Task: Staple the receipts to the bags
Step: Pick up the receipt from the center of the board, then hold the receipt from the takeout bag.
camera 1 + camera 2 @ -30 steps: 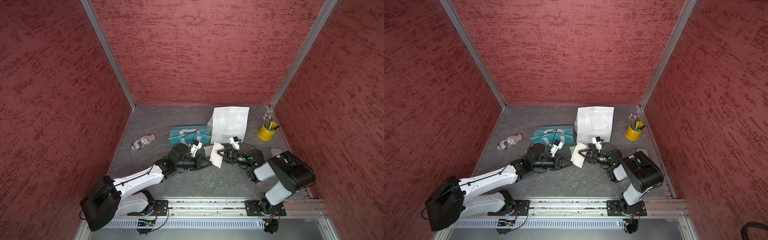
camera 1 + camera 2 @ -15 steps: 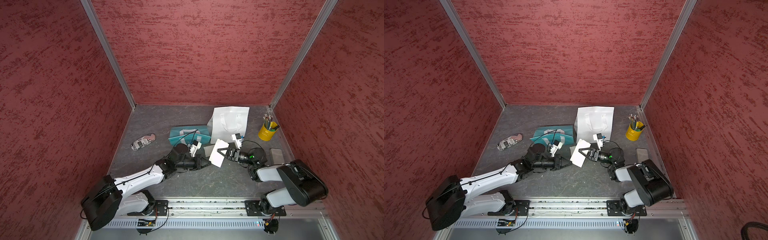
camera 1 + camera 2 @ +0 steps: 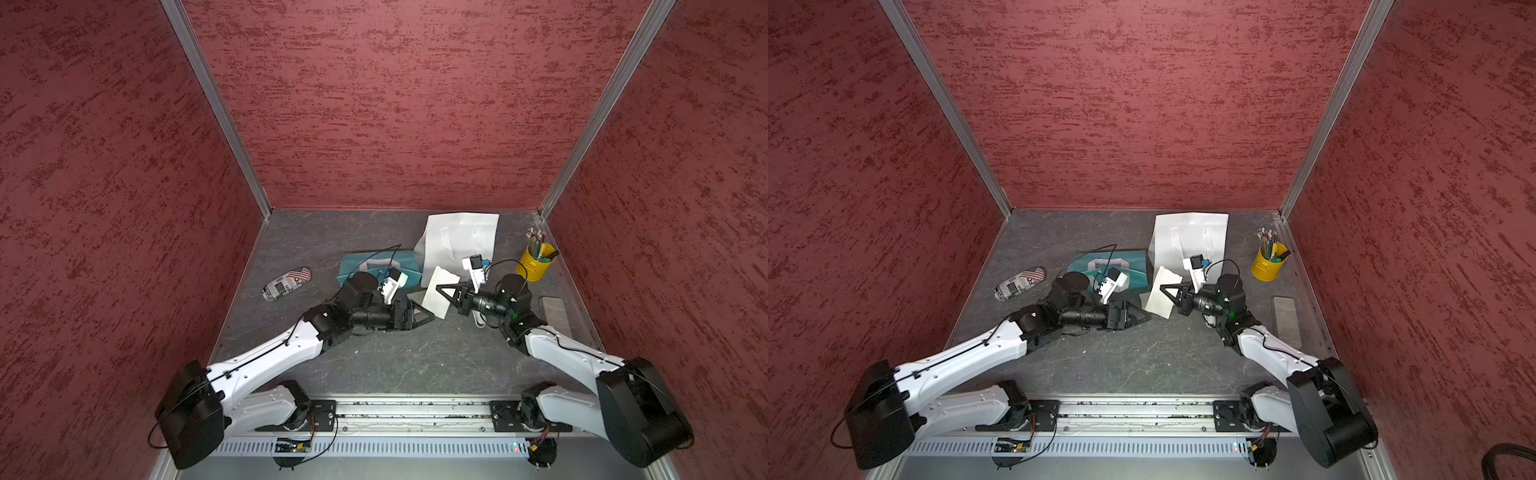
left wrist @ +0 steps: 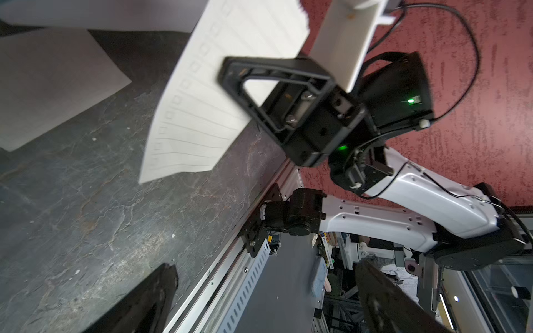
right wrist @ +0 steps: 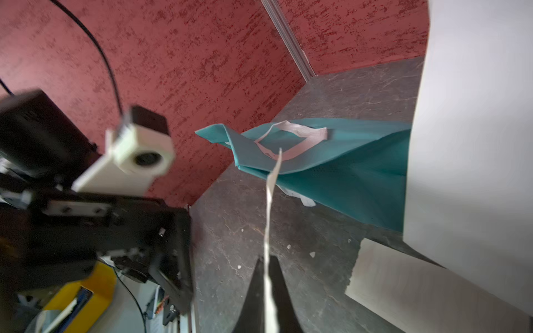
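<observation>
right tool (image 3: 437,287): clenched on a receipt (image 3: 435,305), lifted off the desk (image 3: 374,361) | left tool (image 3: 424,312): released, empty, beside its near end | long axis near-to-far, far end toward white bag (image 3: 461,237); teal bag (image 3: 353,266) leftward | my right arm nearer

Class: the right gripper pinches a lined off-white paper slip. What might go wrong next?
1. The right gripper grips the lined off-white paper slip by a small patch only, and the slip bows, so it may slide out or flop when carried.
2. The open left gripper sits close beside the slip and might snag it.
</observation>
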{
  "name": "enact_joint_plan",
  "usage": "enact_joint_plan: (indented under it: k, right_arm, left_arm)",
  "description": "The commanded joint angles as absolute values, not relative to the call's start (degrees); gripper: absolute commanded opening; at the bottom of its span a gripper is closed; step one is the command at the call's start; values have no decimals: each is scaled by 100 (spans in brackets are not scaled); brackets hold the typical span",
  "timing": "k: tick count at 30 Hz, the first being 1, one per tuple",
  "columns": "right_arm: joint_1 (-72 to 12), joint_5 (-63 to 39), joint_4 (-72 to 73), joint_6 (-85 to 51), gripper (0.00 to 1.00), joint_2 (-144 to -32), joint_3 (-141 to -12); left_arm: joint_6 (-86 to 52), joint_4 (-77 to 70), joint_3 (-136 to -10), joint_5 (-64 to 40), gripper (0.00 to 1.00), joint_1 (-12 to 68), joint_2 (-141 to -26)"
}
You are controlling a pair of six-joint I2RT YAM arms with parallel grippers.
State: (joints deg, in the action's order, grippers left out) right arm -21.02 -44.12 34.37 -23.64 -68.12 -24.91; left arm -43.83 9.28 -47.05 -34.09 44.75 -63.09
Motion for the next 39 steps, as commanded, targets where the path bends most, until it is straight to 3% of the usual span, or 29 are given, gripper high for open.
enact_joint_plan:
  k: [1, 9, 13, 21, 32, 39]
  right_arm:
    - [-2118, -4171, 2935, -908, 0, -6665, -2556]
    - [-2413, -4102, 2639, 333, 0, -6790, -2850]
    - [-2615, -4149, 2731, 560, 0, -7021, -3037]
    - [-3035, -4017, 2829, 680, 0, -7550, -3334]
    - [-3103, -4168, 3697, 377, 0, -8413, -3726]
    - [-3119, -4279, 3867, 244, 0, -8883, -4057]
  left_arm:
    - [-3133, 2743, -5639, -3096, 100, 4369, -5934]
    - [-533, 4271, -7218, -894, 98, 4052, -6030]
    - [760, 4299, -7455, -1200, 94, 3692, -6468]
    - [2049, 4240, -7744, -1812, 84, 3219, -7354]
    - [2937, 4182, -7714, -2416, 69, 3120, -7951]
    - [3119, 4263, -7745, -2463, 68, 2955, -8153]
